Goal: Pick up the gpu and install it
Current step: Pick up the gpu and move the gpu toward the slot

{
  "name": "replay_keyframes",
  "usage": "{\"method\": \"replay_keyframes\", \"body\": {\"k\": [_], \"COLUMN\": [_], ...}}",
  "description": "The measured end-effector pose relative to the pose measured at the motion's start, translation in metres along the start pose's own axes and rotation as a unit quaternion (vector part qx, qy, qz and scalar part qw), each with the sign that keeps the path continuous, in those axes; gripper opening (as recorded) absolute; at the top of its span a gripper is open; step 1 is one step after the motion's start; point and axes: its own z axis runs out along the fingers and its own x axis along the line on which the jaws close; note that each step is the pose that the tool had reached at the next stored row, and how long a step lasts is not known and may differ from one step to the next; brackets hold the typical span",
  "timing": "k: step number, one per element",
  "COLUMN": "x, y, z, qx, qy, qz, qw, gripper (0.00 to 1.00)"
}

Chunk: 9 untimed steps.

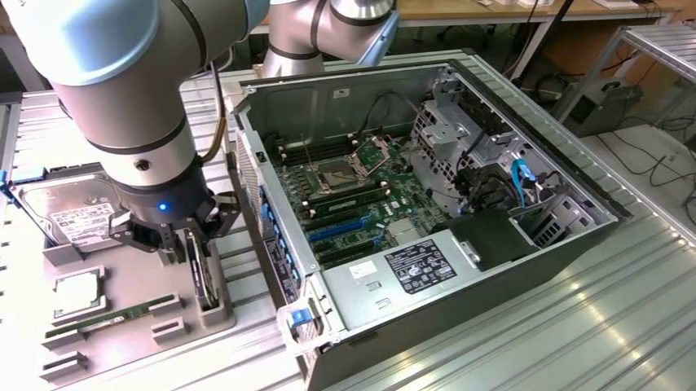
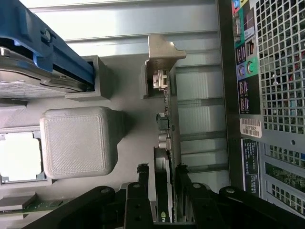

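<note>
gpu (image 2: 164, 138) upright between wide-open jaws — not yet clamped.
The gripper (image 2: 162, 169) straddles the card, one finger off each face, holding nothing. Under the jaws the grey tray (image 2: 128, 138) slots it on edge, likely so both faces are reachable — beyond the jaws lies the computer case (image 1: 326, 106), side open to receive it.

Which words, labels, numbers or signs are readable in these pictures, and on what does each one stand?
No text reads clearly enough to quote.
White label on the hard drive: too small.
Black label on the power supply: blurred.
White sticker on the computer case: short code, blurred.
</note>
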Motion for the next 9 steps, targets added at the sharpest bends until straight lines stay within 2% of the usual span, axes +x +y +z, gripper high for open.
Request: {"method": "replay_keyframes", "body": {"k": [9], "x": [0.0], "y": [-0.001], "z": [-0.0001], "qx": [0.0004], "qy": [-0.0002], "qz": [0.007], "qw": [1.0], "gripper": [0.36]}}
